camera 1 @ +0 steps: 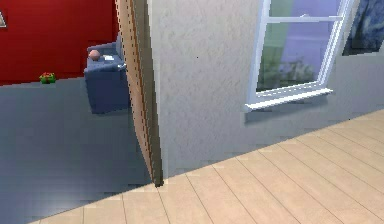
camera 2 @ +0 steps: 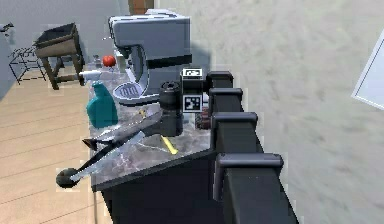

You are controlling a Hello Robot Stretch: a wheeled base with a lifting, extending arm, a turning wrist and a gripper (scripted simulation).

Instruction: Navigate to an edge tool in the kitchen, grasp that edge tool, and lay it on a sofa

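Observation:
In the arm side view my arm (camera 2: 235,150) reaches out over a dark counter (camera 2: 120,170) with a mottled grey top. The gripper (camera 2: 170,122) hangs left of the white marker squares (camera 2: 190,85), above the countertop. A small yellow-handled object (camera 2: 170,146) lies on the counter just below it, and a long grey finger of my gripper is to its left. I cannot tell whether the gripper holds anything. In the forward view a blue sofa (camera 1: 105,82) stands past a doorway, with a small pink object (camera 1: 93,55) on it.
On the counter stand a grey coffee machine (camera 2: 150,45), a teal spray bottle (camera 2: 100,103) and a red round object (camera 2: 109,62). A dark stand (camera 2: 58,50) sits at far left. A brown door (camera 1: 140,90), a window (camera 1: 295,50) and a red wall (camera 1: 50,35) show ahead.

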